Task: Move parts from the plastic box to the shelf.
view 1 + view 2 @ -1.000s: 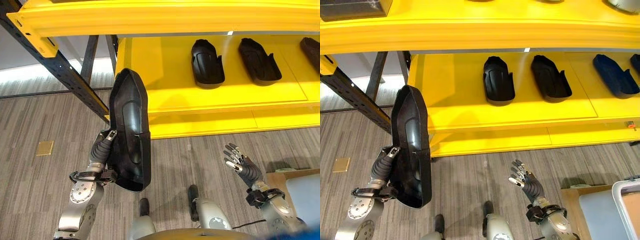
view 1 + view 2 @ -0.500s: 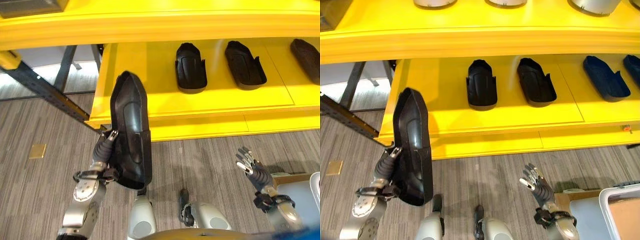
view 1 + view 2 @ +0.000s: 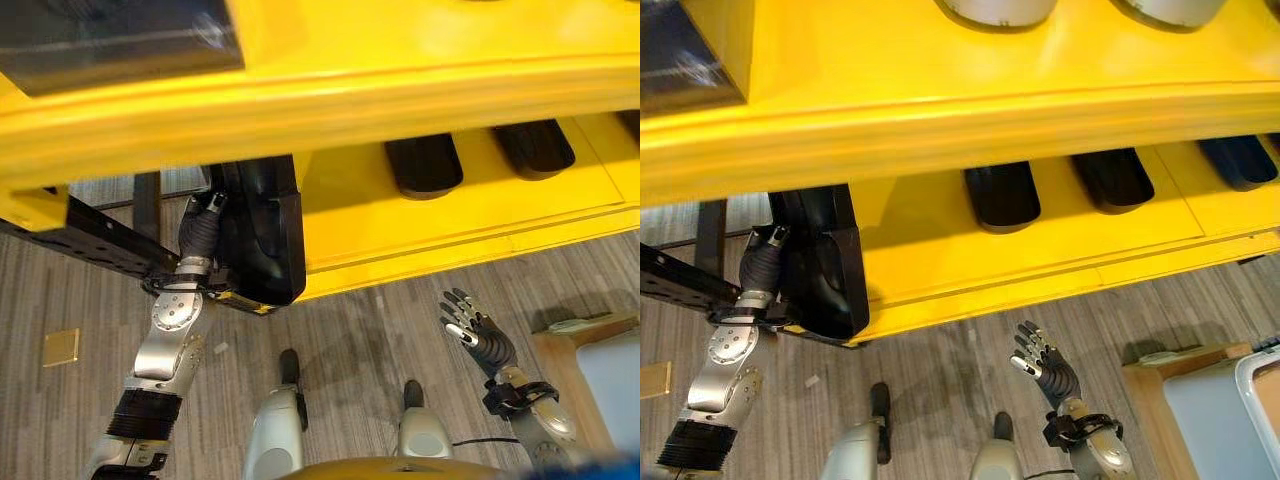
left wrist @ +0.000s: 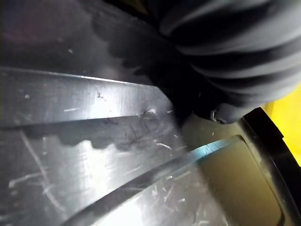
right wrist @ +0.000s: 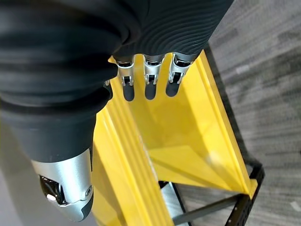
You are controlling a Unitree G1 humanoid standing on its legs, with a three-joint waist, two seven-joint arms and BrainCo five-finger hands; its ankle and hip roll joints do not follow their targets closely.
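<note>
The left arm (image 3: 165, 350) is silver-grey metal with a round joint disc and small screws on its side, and a black ribbed band lower down. A dark ribbed cover sheathes the wrist up to the left hand (image 3: 203, 228). The right hand (image 3: 478, 334) has silver fingers (image 5: 147, 75) with dark tips and small screws at their bases. Its back and wrist sit under the same dark ribbed cover, ending in a black collar on a silver forearm.
</note>
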